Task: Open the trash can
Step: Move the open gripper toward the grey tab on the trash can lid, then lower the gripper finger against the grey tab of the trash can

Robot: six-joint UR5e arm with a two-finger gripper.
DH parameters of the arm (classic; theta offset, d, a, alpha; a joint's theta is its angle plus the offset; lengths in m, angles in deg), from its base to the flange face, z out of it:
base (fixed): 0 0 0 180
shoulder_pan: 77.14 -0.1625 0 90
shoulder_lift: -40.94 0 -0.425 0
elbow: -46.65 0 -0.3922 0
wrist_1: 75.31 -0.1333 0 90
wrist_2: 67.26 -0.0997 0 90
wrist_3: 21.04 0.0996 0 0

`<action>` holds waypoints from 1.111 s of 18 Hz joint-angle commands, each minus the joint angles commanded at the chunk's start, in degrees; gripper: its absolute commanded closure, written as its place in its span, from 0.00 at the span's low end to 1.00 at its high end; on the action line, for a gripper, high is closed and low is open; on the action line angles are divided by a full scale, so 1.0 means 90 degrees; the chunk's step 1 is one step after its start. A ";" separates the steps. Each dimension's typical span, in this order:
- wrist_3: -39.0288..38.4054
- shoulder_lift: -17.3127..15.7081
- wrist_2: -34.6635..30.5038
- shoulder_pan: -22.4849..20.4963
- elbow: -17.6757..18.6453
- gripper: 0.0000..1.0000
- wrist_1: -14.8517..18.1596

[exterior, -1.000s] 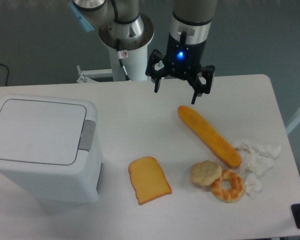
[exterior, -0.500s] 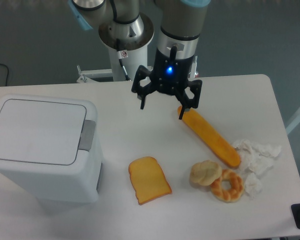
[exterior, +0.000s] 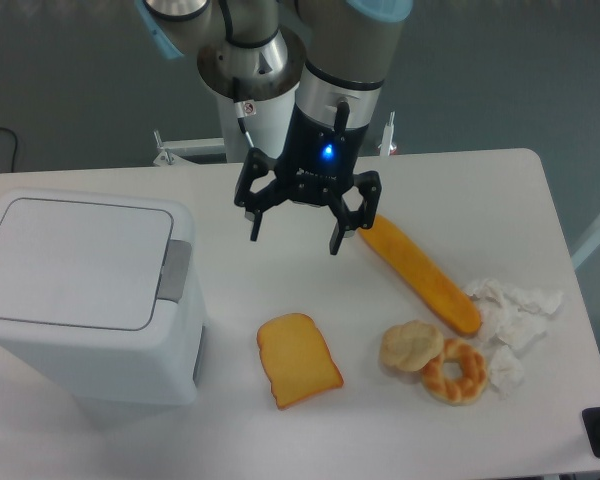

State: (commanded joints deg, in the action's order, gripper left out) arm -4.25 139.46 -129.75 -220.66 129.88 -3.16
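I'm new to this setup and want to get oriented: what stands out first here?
The big white trash can fills the table's left side, its lid shut. The gripper hangs open and empty over mid-table, blue light glowing. To the right lie a long baguette, a toast slice, a bun and a ring pastry.

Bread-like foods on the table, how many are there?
4: a baguette at right, a toast slice in the middle, a round bun and a ring-shaped pastry touching it. None looks hidden.
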 joint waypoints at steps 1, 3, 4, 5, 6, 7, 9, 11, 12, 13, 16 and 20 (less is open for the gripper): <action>0.0028 -0.0010 0.0000 0.0019 0.0019 0.00 0.0000; -0.0010 0.0058 0.0000 0.0136 0.0010 0.00 0.0000; -0.0011 0.0068 0.0010 0.0175 0.0000 0.00 -0.0010; -0.0011 0.0078 0.0020 0.0195 -0.0010 0.00 -0.0048; -0.0049 0.0078 0.0029 0.0205 -0.0020 0.00 -0.0097; -0.0166 0.0088 0.0058 0.0215 -0.0010 0.00 -0.0107; -0.0332 0.0127 0.0059 0.0361 0.0000 0.00 -0.0117; -0.0362 0.0137 0.0059 0.0371 0.0010 0.00 -0.0117; -0.0381 0.0137 0.0059 0.0371 0.0010 0.00 -0.0117; -0.0401 0.0146 0.0068 0.0371 0.0010 0.00 -0.0117; -0.0421 0.0195 0.0059 0.0439 0.0019 0.00 -0.0127; -0.0421 0.0254 0.0068 0.0459 0.0039 0.00 -0.0127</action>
State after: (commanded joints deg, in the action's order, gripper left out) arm -8.04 141.74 -129.14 -216.53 130.23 -4.30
